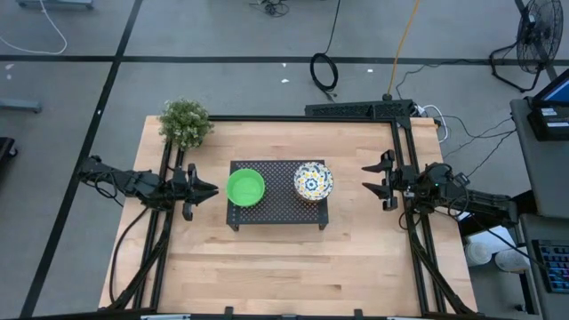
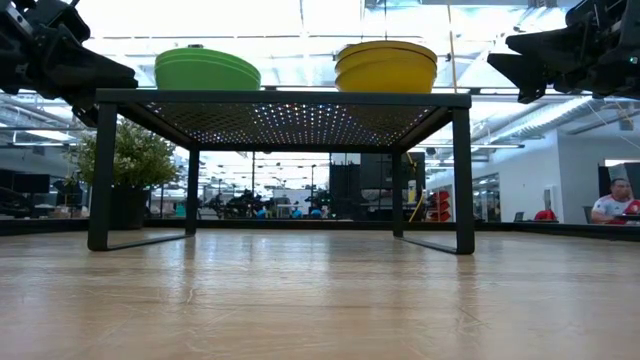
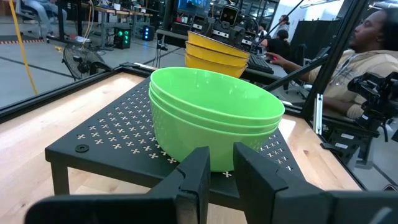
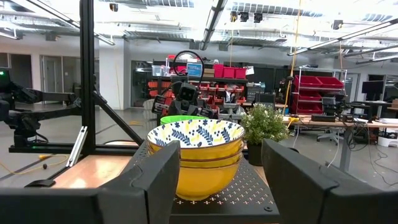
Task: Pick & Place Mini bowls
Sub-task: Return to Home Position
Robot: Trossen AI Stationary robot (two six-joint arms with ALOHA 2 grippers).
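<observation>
Two bowl stacks sit on the rack [image 1: 277,197] mid-desk: green bowls [image 1: 245,188] at its left end, patterned bowls [image 1: 313,181] at its right. Neither is held. Left end effector [image 1: 206,189], beside the green stack, shows narrowly parted fingers, empty. Right end effector [image 1: 370,179] stands spread wide, empty, facing the patterned stack. A clean pick likely means pinching only the top bowl's rim.

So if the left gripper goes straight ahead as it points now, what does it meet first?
Probably the green bowls stacked on the rack. The left gripper faces them directly with narrow jaws; whether it sits level with them is hard to judge.
</observation>
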